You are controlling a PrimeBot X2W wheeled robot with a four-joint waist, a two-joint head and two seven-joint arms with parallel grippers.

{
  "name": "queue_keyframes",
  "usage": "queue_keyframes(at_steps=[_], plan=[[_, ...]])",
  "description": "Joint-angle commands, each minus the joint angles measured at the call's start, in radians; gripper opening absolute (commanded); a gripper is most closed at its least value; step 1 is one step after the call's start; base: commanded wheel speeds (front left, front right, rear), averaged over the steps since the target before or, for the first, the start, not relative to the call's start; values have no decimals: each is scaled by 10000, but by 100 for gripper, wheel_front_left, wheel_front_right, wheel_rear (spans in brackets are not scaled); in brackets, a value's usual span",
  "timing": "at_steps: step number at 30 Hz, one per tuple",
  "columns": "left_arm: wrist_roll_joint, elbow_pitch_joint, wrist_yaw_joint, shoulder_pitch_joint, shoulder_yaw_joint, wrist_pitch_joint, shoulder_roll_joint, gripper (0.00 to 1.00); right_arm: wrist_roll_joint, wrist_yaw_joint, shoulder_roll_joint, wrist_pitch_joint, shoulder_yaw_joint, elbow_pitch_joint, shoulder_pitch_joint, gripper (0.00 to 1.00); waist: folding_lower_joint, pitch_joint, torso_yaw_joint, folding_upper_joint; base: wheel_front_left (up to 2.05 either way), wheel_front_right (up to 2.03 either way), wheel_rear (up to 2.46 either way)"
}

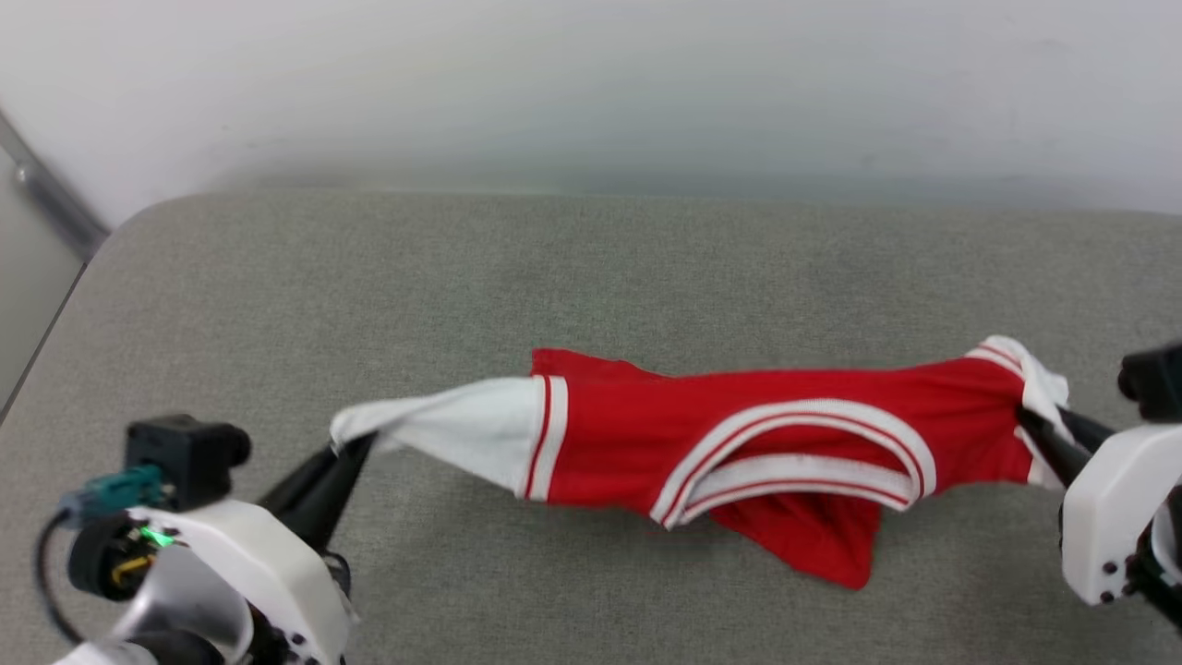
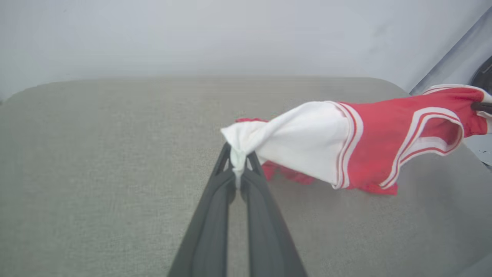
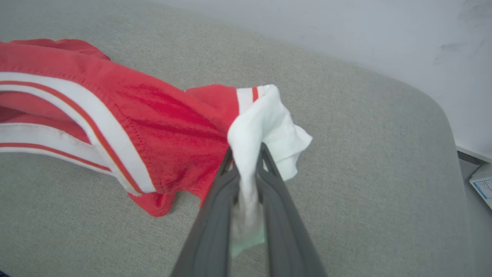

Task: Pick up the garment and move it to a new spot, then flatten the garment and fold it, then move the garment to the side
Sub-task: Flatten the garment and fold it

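Overhead, garment (image 1: 757,453) stretches between jaws; close-up, white corners (image 2: 246,140) pinched.

Left gripper (image 1: 355,445): two long, tapering dark grey fingers (image 1: 319,489) on a white moulded housing (image 1: 268,563) with small dark screws (image 1: 295,637). Wrist carries a black box-shaped module (image 1: 185,453), a teal connector (image 1: 115,489), a looping black cable (image 1: 46,582) and a lit green indicator (image 1: 155,536). Right gripper (image 1: 1032,423): matching dark fingers, white housing (image 1: 1103,517), dark screw heads (image 1: 1108,568), black module (image 1: 1150,379).
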Motion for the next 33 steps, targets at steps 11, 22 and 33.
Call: queue_keyframes(at_steps=[11,22,33], plan=[[210,-1441,225,-1395,1469,-529,668,0,1118,-10,-2,802,-516,-1174,-2122,0,0,-501,-419,0,0,0,0],[353,-1853,192,-3369,2490,-1152,1139,0,1600,-9,510,1377,-633,-1482,-4419,0,0,-263,-804,0,0,0,0],[224,-574,-280,-6510,2328,-1316,1669,0,585,-10,101,1096,-151,-674,-7480,0,0,1435,-811,0,0,0,0]])
